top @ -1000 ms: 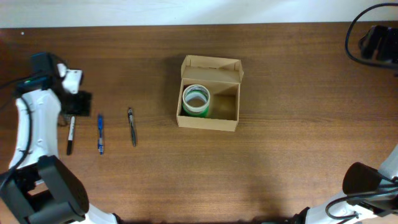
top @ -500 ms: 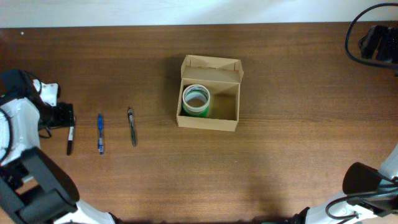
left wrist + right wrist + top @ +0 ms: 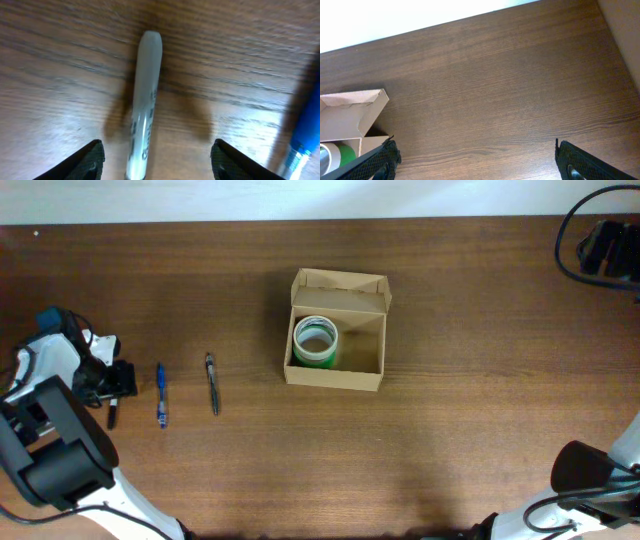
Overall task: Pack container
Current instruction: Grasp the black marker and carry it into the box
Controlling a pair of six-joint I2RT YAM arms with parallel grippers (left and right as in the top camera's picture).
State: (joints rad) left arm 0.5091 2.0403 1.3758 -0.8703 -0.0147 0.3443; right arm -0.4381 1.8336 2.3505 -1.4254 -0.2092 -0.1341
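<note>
Left gripper (image 3: 160, 162): jaws spread wide, low over the tabletop (image 3: 240, 60), holding nothing. The marker (image 3: 145, 95) lies flat between the fingers and runs straight ahead of the gripper. It sits off-centre, nearer one finger (image 3: 90, 160) than the other. The wrist view is blurred, so I cannot tell whether the fingertips touch the wood.

Blue pen (image 3: 305, 130): just outside the other finger, roughly parallel to the marker. Beyond it from the gripper lies the dark pen (image 3: 211, 383). Well beyond that stands the container (image 3: 333, 377), lid flap up. A tape roll (image 3: 316, 340) sits in the half nearer this gripper, and the other half looks free.

Right gripper (image 3: 477, 167): spread wide, empty, well apart from the pens. A corner of the container shows ahead of it and off to one side.

Step in hand, by my reading: pick up the marker.

Notes for doing it well:
- Shift sideways to centre the barrel before closing; otherwise the nearer finger is likely to push it and set it rolling.
- Keep the outer finger clear of the blue pen during that shift.
- Take the barrel near mid-length so it does not tip when raised.
- Go low enough for the pads to meet the barrel's widest part, and close slowly.
- Lift straight up first, then carry it across both pens to the free half.
</note>
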